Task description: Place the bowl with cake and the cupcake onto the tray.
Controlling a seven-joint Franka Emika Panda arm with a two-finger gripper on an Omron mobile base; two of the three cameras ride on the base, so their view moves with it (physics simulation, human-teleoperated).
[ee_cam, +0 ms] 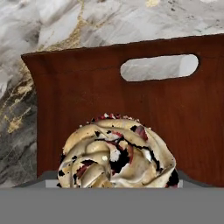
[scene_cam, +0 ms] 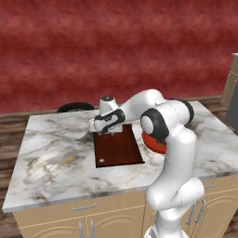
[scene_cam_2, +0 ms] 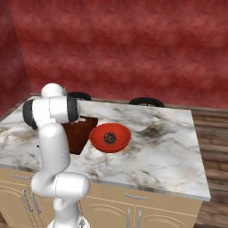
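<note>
The cupcake (ee_cam: 118, 153), a pale swirl with dark and red flecks, fills the bottom of the hand view, close between the fingers. My gripper (scene_cam: 107, 133) is shut on it, low over the far end of the tray (scene_cam: 118, 149). The dark reddish-brown board (ee_cam: 87, 87) lies right under the cupcake, its handle slot (ee_cam: 159, 67) further on. Just right of the tray, the red bowl (scene_cam_2: 95, 139) with the dark cake (scene_cam_2: 110, 137) rests on the counter, partly behind my arm in the left base view.
The marble island counter (scene_cam: 56, 153) spreads wide on both sides of the tray. Two dark round stools (scene_cam: 75, 107) (scene_cam_2: 146, 102) stand beyond its far edge. A pale cabinet (scene_cam: 230, 83) stands at the far right.
</note>
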